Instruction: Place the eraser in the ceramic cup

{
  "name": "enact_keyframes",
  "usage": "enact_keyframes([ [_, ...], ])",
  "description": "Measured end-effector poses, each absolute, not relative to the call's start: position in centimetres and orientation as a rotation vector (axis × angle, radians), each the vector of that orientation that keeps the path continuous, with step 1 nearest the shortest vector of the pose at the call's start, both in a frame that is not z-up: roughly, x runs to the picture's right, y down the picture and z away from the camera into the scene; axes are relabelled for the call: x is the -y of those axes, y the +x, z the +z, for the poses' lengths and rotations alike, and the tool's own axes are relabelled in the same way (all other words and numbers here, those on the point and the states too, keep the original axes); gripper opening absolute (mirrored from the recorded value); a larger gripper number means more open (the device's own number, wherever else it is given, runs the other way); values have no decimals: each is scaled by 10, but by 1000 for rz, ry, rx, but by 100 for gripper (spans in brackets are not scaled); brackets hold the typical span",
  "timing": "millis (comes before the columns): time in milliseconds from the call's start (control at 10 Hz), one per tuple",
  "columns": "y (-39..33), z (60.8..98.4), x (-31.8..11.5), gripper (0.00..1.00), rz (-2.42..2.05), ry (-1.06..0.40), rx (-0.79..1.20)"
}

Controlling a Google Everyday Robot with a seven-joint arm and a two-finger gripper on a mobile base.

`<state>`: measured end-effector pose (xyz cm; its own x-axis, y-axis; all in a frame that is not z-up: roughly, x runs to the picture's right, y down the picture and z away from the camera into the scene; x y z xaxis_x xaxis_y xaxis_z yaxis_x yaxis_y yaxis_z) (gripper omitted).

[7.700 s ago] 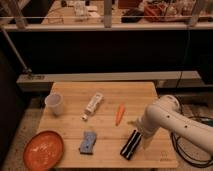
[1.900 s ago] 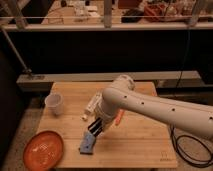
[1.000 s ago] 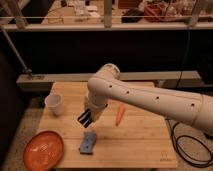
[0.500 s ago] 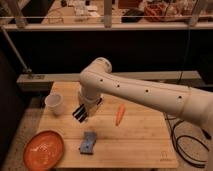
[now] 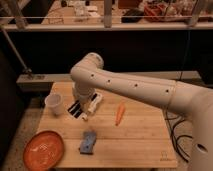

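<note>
Camera view shows the table (image 5: 145, 150) with the arm (image 5: 135, 87) reaching in from the right edge toward the back-left corner. Note the orange plate (image 5: 44, 150) at the front-left corner; it is not the target. The ceramic cup (image 5: 54, 104) stands upright near the left edge. The gripper (image 5: 80, 102) hangs just right of the cup, its fingers clamped narrow on the eraser (image 5: 75, 108). The eraser's long axis runs diagonally, its lower end pointing toward the cup. Expect to shift left and stand the eraser more upright over the cup mouth before you release.
</note>
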<state>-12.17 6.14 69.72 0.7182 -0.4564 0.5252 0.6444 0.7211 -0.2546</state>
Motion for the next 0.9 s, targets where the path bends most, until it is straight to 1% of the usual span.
enact_keyframes([
  [900, -164, 715, -25, 0, -692, -437, 421],
])
